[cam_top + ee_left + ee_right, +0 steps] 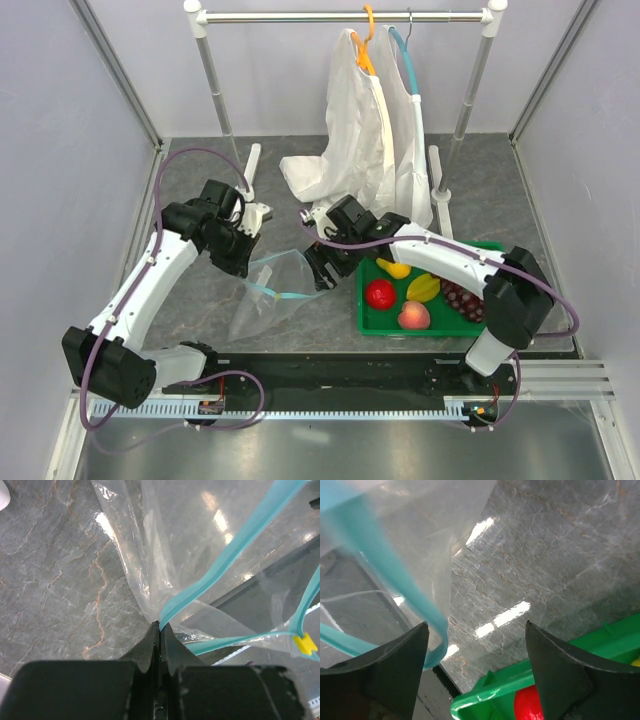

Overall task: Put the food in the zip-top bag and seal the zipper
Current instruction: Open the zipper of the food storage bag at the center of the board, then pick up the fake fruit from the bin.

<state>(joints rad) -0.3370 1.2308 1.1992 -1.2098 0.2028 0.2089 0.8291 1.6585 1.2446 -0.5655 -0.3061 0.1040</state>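
The clear zip-top bag (268, 298) hangs from my left gripper above the grey table, its mouth open. My left gripper (247, 257) is shut on the teal zipper (227, 552) at the bag's corner (161, 623); a yellow slider (305, 644) sits on the strip. My right gripper (322, 270) is open at the bag's right edge, and a loop of the zipper (395, 565) hangs just inside its left finger (395, 670). The food sits in a green tray (365, 322): a red round fruit (380, 293), a peach (413, 316), yellow pieces (424, 288) and dark grapes (462, 299). The red fruit (527, 706) shows below my right gripper (477, 630).
A clothes rack (340, 16) stands at the back with white garments (365, 140) on orange and teal hangers, its feet (441, 195) behind the tray. Grey walls close in both sides. A black rail (340, 370) runs along the near edge.
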